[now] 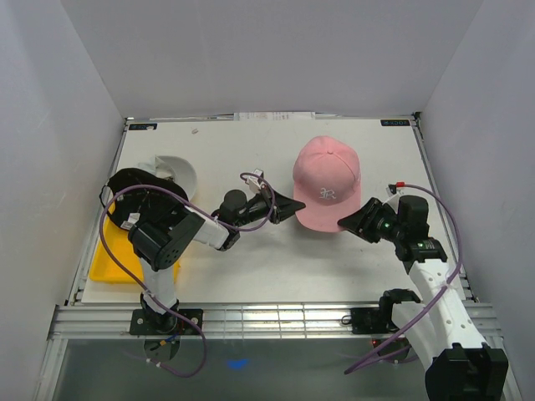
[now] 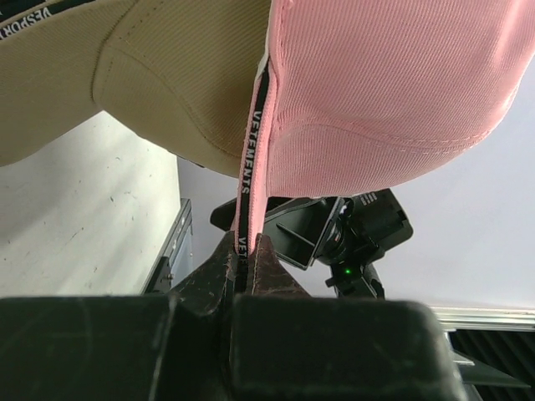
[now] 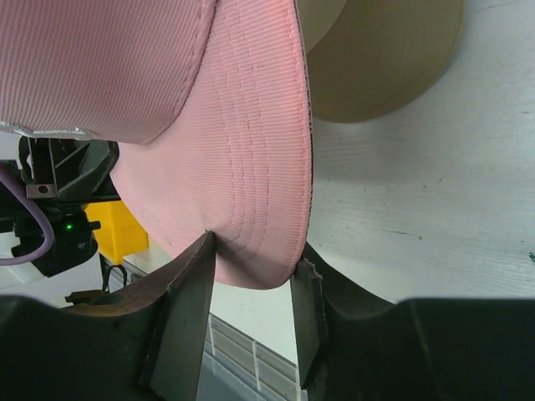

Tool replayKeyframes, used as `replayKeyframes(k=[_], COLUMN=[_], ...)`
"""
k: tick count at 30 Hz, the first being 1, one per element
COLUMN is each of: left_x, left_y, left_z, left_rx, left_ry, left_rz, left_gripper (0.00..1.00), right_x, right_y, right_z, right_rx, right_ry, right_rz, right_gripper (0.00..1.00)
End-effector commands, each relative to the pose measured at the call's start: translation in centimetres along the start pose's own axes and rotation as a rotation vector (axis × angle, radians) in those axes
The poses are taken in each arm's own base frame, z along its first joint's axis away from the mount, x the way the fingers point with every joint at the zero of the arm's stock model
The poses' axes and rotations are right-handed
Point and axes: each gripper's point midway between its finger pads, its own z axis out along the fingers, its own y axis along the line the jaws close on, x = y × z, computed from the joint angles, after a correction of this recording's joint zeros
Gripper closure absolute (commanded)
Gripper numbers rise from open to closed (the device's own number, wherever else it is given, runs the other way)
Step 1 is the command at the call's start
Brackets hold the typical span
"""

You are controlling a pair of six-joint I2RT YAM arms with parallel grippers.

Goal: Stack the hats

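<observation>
Carefully: your left end effector (image 2: 245, 248) pinches the pink hat (image 1: 326, 188) by its band, and your right end effector (image 3: 253, 251) clamps the brim, at its edge, over a tan hat (image 2: 167, 75). Uneven pulling could slip that thin pinch.

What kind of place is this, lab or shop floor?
Probably a lab test cell: plain white walls box in a white table, an aluminium rail carries the arm bases, and a pink cap serves as prop.
</observation>
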Motion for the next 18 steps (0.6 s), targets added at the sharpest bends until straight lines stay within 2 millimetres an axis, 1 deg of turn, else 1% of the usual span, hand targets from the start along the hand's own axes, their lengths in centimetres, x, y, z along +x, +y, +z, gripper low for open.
replayKeyframes(k=[1, 6, 10, 14, 18], left_x=[3.7, 3.6, 3.7, 3.5, 3.4], left_y=[3.1, 4.4, 6.0, 6.7, 7.9], left_z=[-0.2, 0.0, 0.2, 0.4, 0.5], left_rx=[-0.122, -0.177, -0.252, -0.282, -0.325], left_ry=[0.135, 0.135, 0.14, 0.136, 0.133], left_rz=[-0.048, -0.032, -0.022, -0.016, -0.011], left_gripper=[1.0, 1.0, 1.0, 1.0, 1.0], right_x=[0.0, 0.2, 0.1, 0.0, -0.2], right_y=[-3.0, -3.7, -4.1, -4.4, -4.7], right_z=[0.8, 1.0, 1.1, 1.2, 1.4], right_rx=[0.109, 0.134, 0.151, 0.167, 0.186], right_ry=[-0.02, -0.017, -0.014, -0.018, -0.012], right_rz=[-0.066, -0.065, -0.065, -0.068, -0.068], right_gripper=[0.7, 0.71, 0.71, 0.71, 0.72])
